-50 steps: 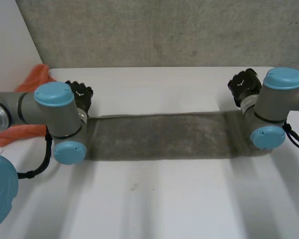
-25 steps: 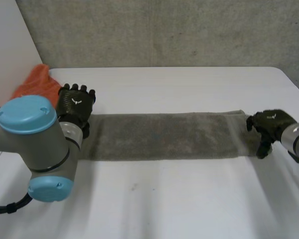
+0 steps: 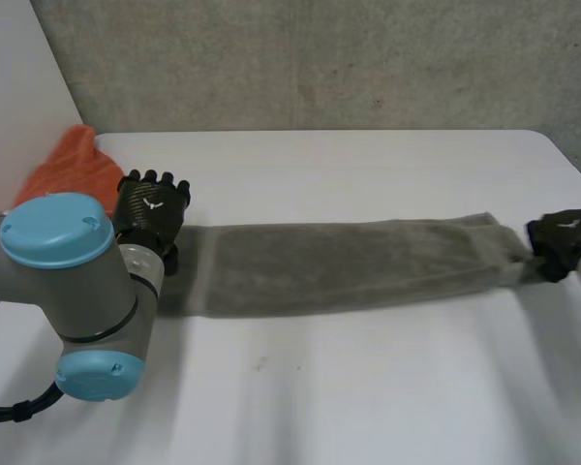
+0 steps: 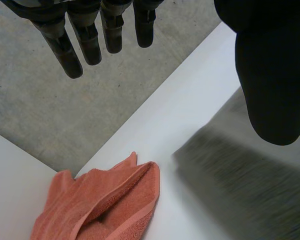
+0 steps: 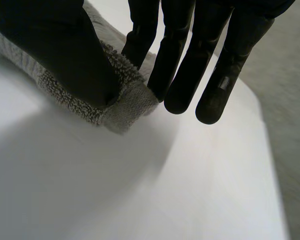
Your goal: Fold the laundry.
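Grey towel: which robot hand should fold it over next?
Probably the right hand: it pinches one end of the grey towel between thumb and fingers. The left hand hovers open by the other end, holding nothing.

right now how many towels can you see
2. A grey towel lies stretched across the table, with one end pinched by the right hand. An orange towel sits crumpled at the table's edge, just beyond the open left hand.
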{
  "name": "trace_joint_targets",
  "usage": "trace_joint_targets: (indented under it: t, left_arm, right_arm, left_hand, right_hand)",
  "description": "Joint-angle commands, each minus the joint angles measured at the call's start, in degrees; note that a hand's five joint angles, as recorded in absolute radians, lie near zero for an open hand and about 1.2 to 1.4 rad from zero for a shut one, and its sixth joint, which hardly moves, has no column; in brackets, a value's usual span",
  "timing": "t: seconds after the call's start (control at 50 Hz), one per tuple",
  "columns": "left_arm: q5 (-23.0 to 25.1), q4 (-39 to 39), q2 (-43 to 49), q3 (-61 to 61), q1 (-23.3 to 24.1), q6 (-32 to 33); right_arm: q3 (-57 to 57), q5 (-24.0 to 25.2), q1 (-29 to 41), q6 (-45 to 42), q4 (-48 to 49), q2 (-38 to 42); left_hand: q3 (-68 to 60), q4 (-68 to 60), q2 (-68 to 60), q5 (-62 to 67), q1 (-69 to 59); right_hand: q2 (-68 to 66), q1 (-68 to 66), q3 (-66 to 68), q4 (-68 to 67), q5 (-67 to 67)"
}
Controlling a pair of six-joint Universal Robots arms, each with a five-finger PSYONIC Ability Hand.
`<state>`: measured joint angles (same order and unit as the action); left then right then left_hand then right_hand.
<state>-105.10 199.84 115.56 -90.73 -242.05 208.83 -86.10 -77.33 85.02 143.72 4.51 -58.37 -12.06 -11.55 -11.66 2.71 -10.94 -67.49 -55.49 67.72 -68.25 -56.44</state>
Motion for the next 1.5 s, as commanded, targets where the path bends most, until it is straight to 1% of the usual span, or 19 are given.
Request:
trace_joint_targets:
  t: [0.02,0.1,0.2,0.38,0.48,0.56,0.62,0.72,0.76,0.84,0.88,0.96,1.08,1.16,1.18,1.2,1.32,1.4,1.5]
  left_arm:
    - [0.07,-0.06,-1.74,-1.02,0.00,0.00]
    - [0.16,-0.06,-2.18,-1.46,0.00,0.00]
    - [0.16,-0.06,-2.44,-1.64,0.00,0.00]
    - [-0.01,0.02,-3.41,-1.03,0.08,-0.09]
    - [-0.01,0.02,-3.58,-0.50,0.70,-0.09]
    - [-0.01,0.02,-3.50,-0.15,2.28,-0.09]
    - [-0.01,0.02,-3.23,0.03,3.42,-0.18]
    - [-0.01,0.29,-2.62,0.73,5.18,-0.09]
    - [-0.01,0.46,-1.83,1.43,6.41,0.00]
    - [0.07,0.46,0.02,3.63,8.69,0.00]
    - [0.07,0.46,0.63,4.68,9.66,0.00]
    - [0.78,0.38,2.92,7.23,11.95,0.08]
    - [1.22,0.37,5.12,8.73,13.71,-0.09]
    - [1.22,0.37,5.29,8.20,13.97,-0.18]
    - [1.22,0.29,5.38,8.12,13.97,-0.18]
    - [1.22,0.29,5.38,7.85,13.97,-0.27]
    - [1.13,0.29,4.68,6.54,13.53,-0.36]
    - [0.52,0.20,2.58,5.83,13.01,-0.36]
    - [0.16,-0.07,-0.76,4.52,9.59,-0.70]
  right_arm:
    - [0.50,-1.85,-12.05,-14.93,-0.38,-1.22]
    - [1.37,-4.05,-14.71,-23.39,-0.03,-0.96]
    - [2.43,-3.97,-9.54,-20.24,1.73,-2.54]
    - [1.90,3.14,16.64,-15.58,8.14,-10.01]
    - [2.52,7.45,31.75,-15.92,11.92,-6.25]
    - [3.57,9.12,40.81,-17.59,12.46,-0.72]
    - [4.28,9.22,44.26,-18.73,11.93,2.46]
    - [3.75,6.94,44.62,-17.17,11.93,4.41]
    - [3.49,4.66,44.44,-14.54,11.75,3.27]
    - [2.79,-2.02,39.89,-2.94,9.74,-2.09]
    - [0.86,-4.49,33.74,4.62,6.58,-5.69]
    - [-3.54,-2.57,25.91,12.89,-0.01,-8.43]
    - [-11.97,2.71,19.49,12.29,-3.72,-8.78]
    - [-15.67,2.98,15.18,8.69,-1.53,-7.99]
    - [-16.11,2.54,13.95,6.42,0.22,-7.55]
    - [-16.11,2.10,13.59,5.01,1.28,-7.46]
    - [-12.70,-4.13,14.64,-1.33,6.39,-7.81]
    - [-4.72,-6.86,27.95,-2.65,6.39,-7.55]
    - [2.33,-6.08,39.94,-3.36,4.63,-2.64]
  left_hand:
    - [2.06,1.55,1.66,-2.71,0.94]
    - [2.06,1.55,1.66,-2.71,0.94]
    - [2.06,1.55,1.66,-2.71,0.94]
    - [2.06,1.55,1.66,-2.71,0.94]
    - [2.06,1.55,1.66,-2.71,0.94]
    - [2.06,1.55,1.66,-2.71,0.94]
    - [2.06,1.55,1.66,-2.71,0.94]
    - [2.06,1.55,1.66,-2.71,0.94]
    - [2.06,1.55,1.66,-2.71,0.94]
    - [2.06,1.55,1.66,-2.71,0.94]
    - [2.06,1.55,1.66,-2.71,0.94]
    - [2.06,1.55,1.66,-2.71,0.94]
    - [2.06,1.55,1.66,-2.71,0.94]
    - [2.06,1.55,1.66,-2.71,0.94]
    - [2.06,1.55,1.66,-2.71,0.94]
    - [2.06,1.55,1.66,-2.71,0.94]
    - [2.06,1.55,1.66,-2.71,0.94]
    - [2.06,1.55,1.66,-2.71,0.94]
    - [2.06,1.55,1.66,-2.71,0.94]
  right_hand:
    - [-12.51,-24.51,12.28,-11.75,-13.56]
    - [-12.51,-24.51,12.28,-11.75,-13.56]
    - [-12.51,-24.51,12.28,-11.75,-13.56]
    - [-12.51,-24.51,12.28,-11.75,-13.56]
    - [-12.51,-24.51,12.28,-11.75,-13.56]
    - [-12.51,-24.51,12.28,-11.75,-13.56]
    - [-12.51,-24.51,12.28,-11.75,-13.56]
    - [46.99,34.99,-47.23,47.75,45.95]
    - [57.49,45.49,-57.72,58.25,56.44]
    - [57.49,45.49,-57.72,58.25,56.44]
    - [57.49,45.49,-57.72,58.25,56.44]
    - [57.49,45.49,-57.72,58.25,56.44]
    - [56.27,44.27,-56.50,57.03,55.22]
    - [12.78,0.78,-13.01,13.54,11.73]
    - [-10.99,-22.99,10.75,-10.23,-12.03]
    - [-12.50,-24.50,12.27,-11.74,-13.55]
    - [-12.51,-24.51,12.28,-11.75,-13.56]
    - [-12.51,-24.51,12.28,-11.75,-13.56]
    - [-12.51,-24.51,12.28,-11.75,-13.56]
